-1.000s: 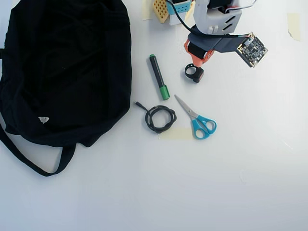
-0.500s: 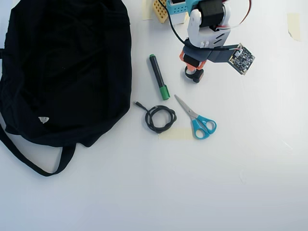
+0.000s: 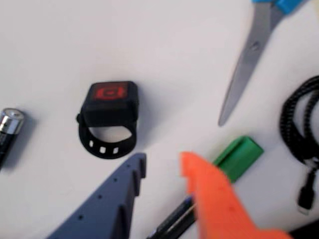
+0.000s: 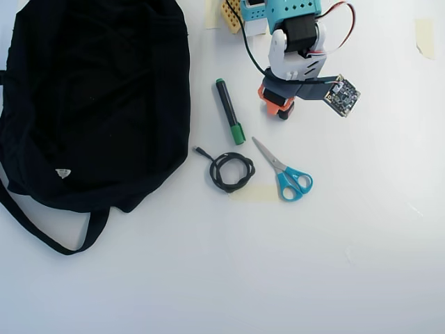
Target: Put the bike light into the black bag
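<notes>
**A:** How far along is this?

**B:** Barely started, I'd judge. In the overhead view the black bag (image 4: pixel 90 104) fills the upper left, and the bike light (image 4: pixel 285 111) lies on the table at upper centre-right, mostly hidden under the arm. Grasping, carrying and dropping it in are all left.

**A:** And the gripper?

**B:** In the wrist view the gripper (image 3: pixel 162 167) enters from the bottom edge with its 2 fingers just starting to open and nothing between them. The bike light (image 3: pixel 108 117) sits just above the blue finger, centre-left, red lens up, untouched.

**A:** What is around it?

**B:** Left to right in the wrist view: a battery (image 3: pixel 9 130) at the left edge, a green marker (image 3: pixel 238 157), scissors (image 3: pixel 249 55) at the top, and a coiled black cable (image 3: pixel 301 129) at the right. Overhead, the marker (image 4: pixel 229 110) lies between light and bag, so the carry should pass above it.
</notes>
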Controlling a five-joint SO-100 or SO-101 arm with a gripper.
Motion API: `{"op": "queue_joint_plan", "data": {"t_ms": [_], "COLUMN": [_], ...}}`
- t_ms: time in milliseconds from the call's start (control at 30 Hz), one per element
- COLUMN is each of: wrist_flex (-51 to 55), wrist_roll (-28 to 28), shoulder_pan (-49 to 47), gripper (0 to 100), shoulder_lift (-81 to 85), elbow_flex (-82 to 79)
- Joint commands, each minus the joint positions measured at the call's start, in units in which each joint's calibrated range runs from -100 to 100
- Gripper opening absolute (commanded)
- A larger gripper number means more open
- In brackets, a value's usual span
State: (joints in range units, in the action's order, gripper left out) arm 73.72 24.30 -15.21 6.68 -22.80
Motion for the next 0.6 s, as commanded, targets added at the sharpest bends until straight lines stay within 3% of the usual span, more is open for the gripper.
{"op": "queue_joint_plan", "data": {"t_ms": [0,267,567], "wrist_flex": [-1.4,-5.0,-4.0], "wrist_roll": [-0.2,-0.2,-0.4], "shoulder_pan": [-0.3,-3.1,-5.0], "gripper": [17,19,31], "shoulder_lift": [-1.5,-5.0,-4.9], "elbow_flex": [0.6,0.4,-0.9]}}
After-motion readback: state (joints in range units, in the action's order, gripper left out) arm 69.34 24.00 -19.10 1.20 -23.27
